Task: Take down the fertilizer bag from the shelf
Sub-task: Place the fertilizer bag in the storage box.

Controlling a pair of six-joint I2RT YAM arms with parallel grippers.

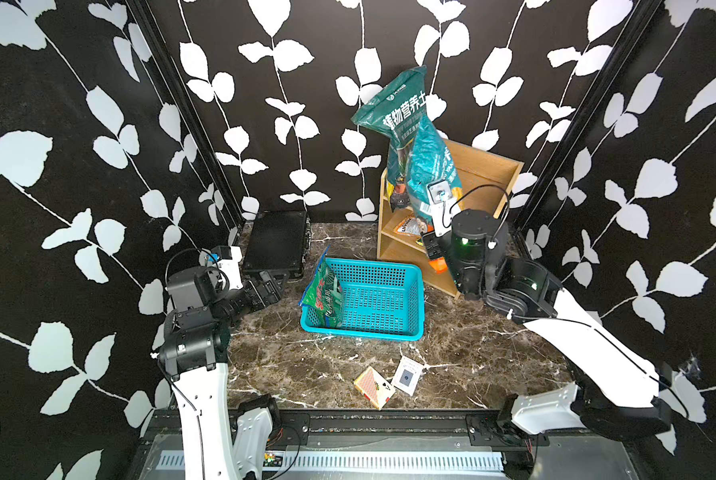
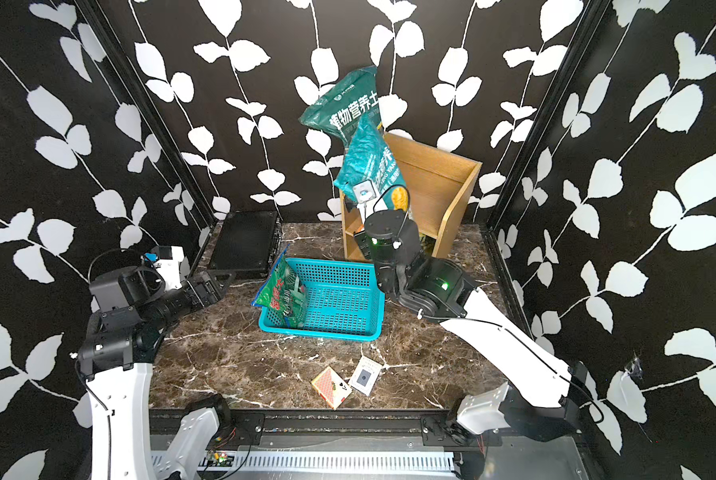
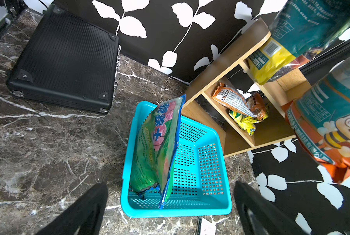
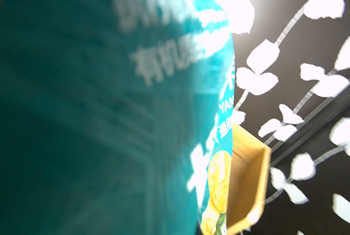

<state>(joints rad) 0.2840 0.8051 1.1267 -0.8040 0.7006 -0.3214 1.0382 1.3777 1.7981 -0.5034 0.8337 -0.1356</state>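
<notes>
In a top view, centre right, the right tool point(image 1: 431, 246), clamped on the fertilizer bag point(image 1: 426, 164), holds it near-upright before the shelf point(image 1: 489, 170), seemingly to lift it clear. Left wrist: the left tool point(image 3: 170, 186) gapes idle, facing the basket point(image 3: 178, 212). Right wrist: the fertilizer bag point(image 4: 88, 122) fills frame left.

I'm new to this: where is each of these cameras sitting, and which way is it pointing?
Top views: high at the front, looking down and back over the table; both arms show, with the left gripper and right gripper.
Left wrist: on the left arm, low, facing the turquoise basket and shelf; its two dark fingers show, apart.
Right wrist: on the right arm, close against the teal bag, tilted upward; no robot part shows.
Shared: every view catches the shelf.
</notes>
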